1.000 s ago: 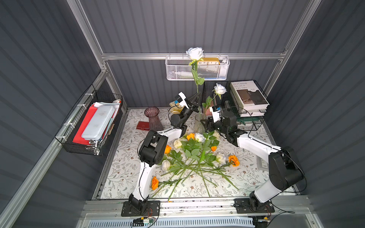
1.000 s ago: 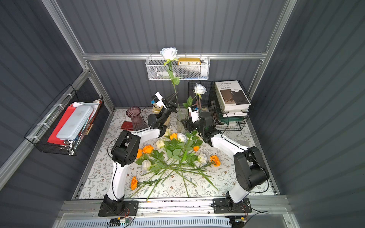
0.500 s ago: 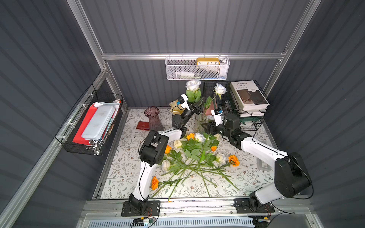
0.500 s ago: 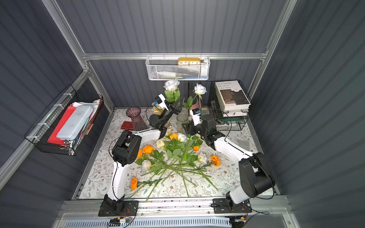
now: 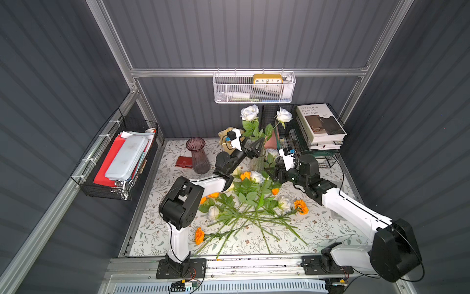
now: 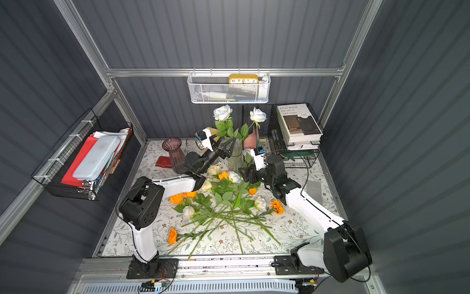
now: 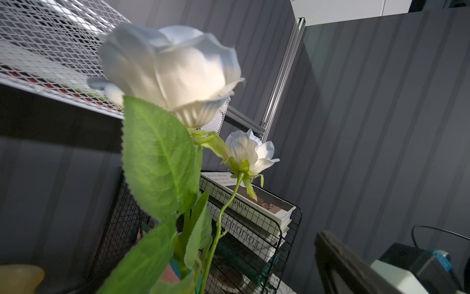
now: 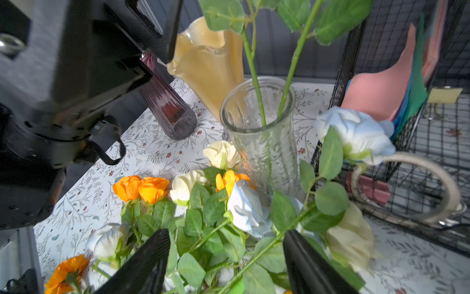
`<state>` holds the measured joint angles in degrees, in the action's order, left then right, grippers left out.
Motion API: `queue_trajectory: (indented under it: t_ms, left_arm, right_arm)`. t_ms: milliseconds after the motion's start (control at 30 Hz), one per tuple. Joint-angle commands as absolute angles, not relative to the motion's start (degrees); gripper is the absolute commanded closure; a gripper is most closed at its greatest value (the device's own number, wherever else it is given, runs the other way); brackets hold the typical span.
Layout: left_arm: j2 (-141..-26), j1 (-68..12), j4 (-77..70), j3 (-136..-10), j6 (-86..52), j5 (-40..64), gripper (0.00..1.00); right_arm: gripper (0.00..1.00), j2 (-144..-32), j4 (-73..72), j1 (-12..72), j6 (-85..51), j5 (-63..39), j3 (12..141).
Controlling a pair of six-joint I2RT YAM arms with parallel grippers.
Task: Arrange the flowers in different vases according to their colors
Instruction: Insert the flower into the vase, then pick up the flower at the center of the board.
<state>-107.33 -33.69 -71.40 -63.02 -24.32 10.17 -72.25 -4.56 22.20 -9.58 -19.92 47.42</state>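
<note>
White roses (image 5: 250, 112), 2 of them, stand in the clear glass vase (image 8: 264, 142); my 2 hands, left hand (image 5: 255, 149) and right hand (image 8: 225, 233), both gape open, holding nothing.

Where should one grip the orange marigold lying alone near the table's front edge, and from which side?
Probably the green stem just behind the orange marigold, coming from above with the jaws across the stem. It lies flat on the tablecloth, the bloom is soft and ruffled, and that stretch sits away from the crowded blooms.
</note>
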Motion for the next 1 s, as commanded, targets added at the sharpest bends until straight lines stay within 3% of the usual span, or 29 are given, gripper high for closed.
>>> queue_trajectory:
  t_ms: [0,233,400,567,833,967]
  left_arm:
    - [-100.7,-34.6,-63.7,-57.1,-21.7,6.6,0.01]
    - [-86.1,-38.6,-50.0,-44.7,-22.3,-0.8,0.01]
    - [-78.0,-39.7,-44.3,-38.4,-24.4,-1.6,0.01]
    - [-71.7,-40.7,-40.6,-34.3,-25.5,-1.9,0.01]
    - [-60.7,-41.7,-30.8,-30.4,-26.1,-4.6,0.01]
    - [-55.2,-41.7,-27.2,-28.7,-26.6,-5.4,0.01]
  right_arm:
    - [0.25,-67.9,0.3,22.2,-13.5,-20.5,43.3]
    - [0.26,-62.2,1.9,24.2,-24.5,-20.3,35.6]
    - [0.33,-64.5,-1.3,26.1,-36.5,-20.9,33.1]
    - [0.43,-73.7,3.2,27.2,-39.2,-17.0,38.6]
    - [0.64,-88.5,-2.9,26.4,-42.6,-17.5,46.2]
    - [0.66,-95.1,-4.1,26.0,-42.2,-19.5,50.5]
